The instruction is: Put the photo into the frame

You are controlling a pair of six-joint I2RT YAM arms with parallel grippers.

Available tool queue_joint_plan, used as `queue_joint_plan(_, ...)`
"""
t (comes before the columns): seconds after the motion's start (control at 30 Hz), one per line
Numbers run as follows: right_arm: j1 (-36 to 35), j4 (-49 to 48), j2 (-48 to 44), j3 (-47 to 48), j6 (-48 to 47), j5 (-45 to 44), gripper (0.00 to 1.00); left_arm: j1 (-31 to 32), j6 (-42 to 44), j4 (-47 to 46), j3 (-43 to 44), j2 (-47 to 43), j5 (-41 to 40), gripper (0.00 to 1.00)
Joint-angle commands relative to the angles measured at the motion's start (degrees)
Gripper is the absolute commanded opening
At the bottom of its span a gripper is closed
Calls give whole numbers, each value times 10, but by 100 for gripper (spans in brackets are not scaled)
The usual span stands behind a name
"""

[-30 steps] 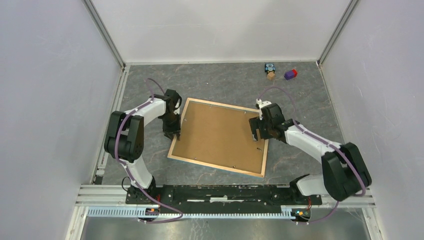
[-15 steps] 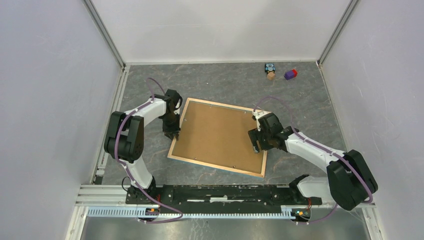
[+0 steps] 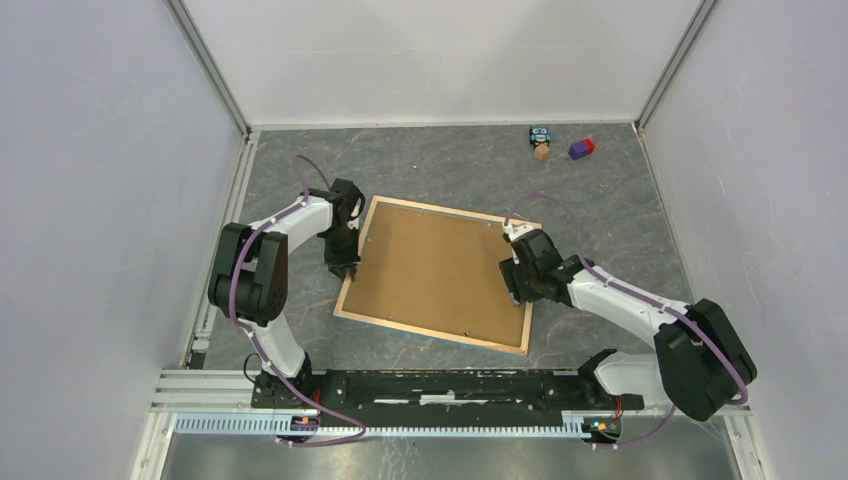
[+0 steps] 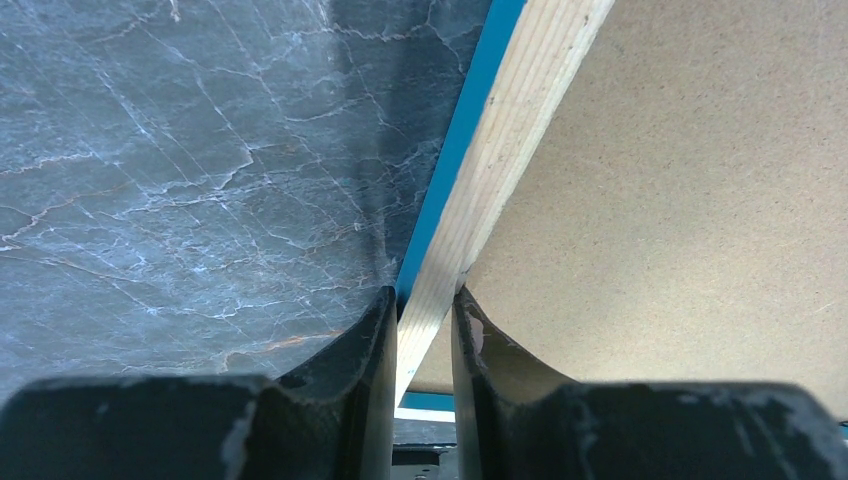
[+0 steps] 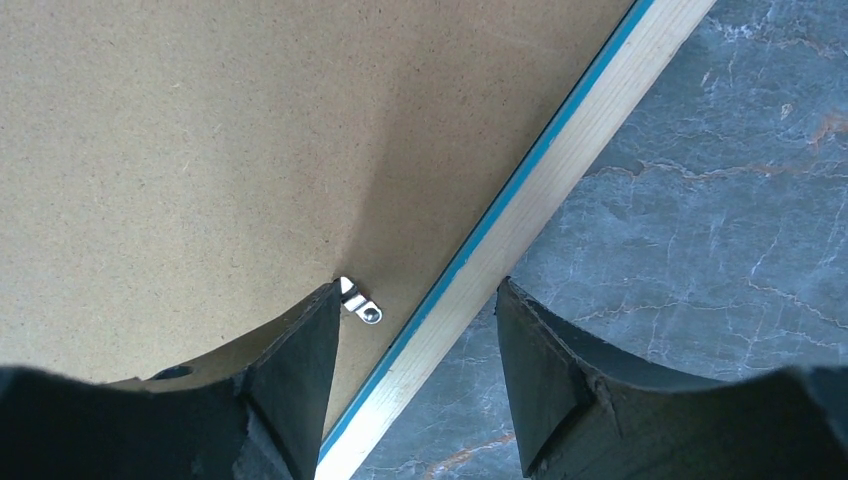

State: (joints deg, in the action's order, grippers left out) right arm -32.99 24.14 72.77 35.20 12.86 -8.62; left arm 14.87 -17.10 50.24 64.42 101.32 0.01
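2 arms: both reach in from the near edge, 1 to each side of the frame (image 3: 430, 331).
Frame: lies back up near the middle of the table (image 3: 450, 165), turned a little askew; pale wood rails face up, and a bright blue edge shows in both wrist views.
Backing: a plain brown hardboard sheet (image 3: 440, 270) fills the frame's opening.
Left gripper (image 3: 343, 268): at the frame's left rail, toward its near end.
Left fingers: clamped on that rail; in the left wrist view, 1 dark finger (image 4: 375, 330) presses the blue outer side and the other presses the inner side by the backing.
Right gripper (image 3: 517, 288): at the frame's right rail, about midway along it.
Right fingers: spread wide, straddling the rail without gripping it; 1 finger (image 5: 300, 350) is over the backing, the other over the table.
Clip: a small silver tab (image 5: 359, 301) sits on the backing just beside the right gripper's inner fingertip.
Far right corner: a small blue-headed figure (image 3: 541, 142) and a purple and red block (image 3: 581, 148), well apart from the frame.
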Motion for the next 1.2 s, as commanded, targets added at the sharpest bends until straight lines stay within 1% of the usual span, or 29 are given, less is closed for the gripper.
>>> queue_joint_plan(0.0, -13, -23, 5, -16, 18, -5, 63, 0, 4, 0, 10, -19, -5, 2)
queue_joint_plan(0.17, -16, -16, 21, -27, 44, -37, 57, 0, 4, -1, 9, -23, -4, 2)
queue_joint_plan(0.3, -17, -18, 18, -44, 78, -50, 48, 0, 4, 0, 10, -23, -3, 2)
queue_joint_plan(0.4, -19, -27, 14, -56, 107, -38, 42, 1, 4, -1, 9, -24, -3, 2)
queue_joint_plan(0.5, -22, -39, 12, -67, 138, -13, 32, 1, 4, -1, 9, -24, -3, 2)
queue_joint_plan(0.57, -24, -50, 14, -76, 155, 0, 29, 1, 3, 0, 9, -26, -3, 2)
queue_joint_plan(0.67, -29, -57, 21, -84, 173, 14, 27, 1, 3, 0, 9, -26, -3, 2)
queue_joint_plan(0.7, -29, -57, 22, -86, 175, 19, 27, 1, 3, -1, 9, -26, -3, 2)
queue_joint_plan(0.77, -29, -50, 19, -83, 175, 9, 31, 1, 3, -1, 9, -27, -3, 2)
queue_joint_plan(0.87, -29, -30, 4, -61, 166, -23, 39, 1, 3, -2, 9, -28, -3, 2)
queue_joint_plan(0.9, -29, -22, 1, -52, 166, -30, 41, 2, 3, -1, 9, -28, 10, 2)
queue_joint_plan(0.93, -29, -16, -3, -45, 167, -31, 46, 2, 3, -1, 9, -27, 12, 2)
queue_joint_plan(1.0, -29, -18, -5, -44, 174, -22, 51, 2, 4, -1, 9, -28, 14, 2)
queue_joint_plan(1.17, -29, -14, 10, -64, 195, -13, 52, 2, 4, -2, 8, -31, 12, 2)
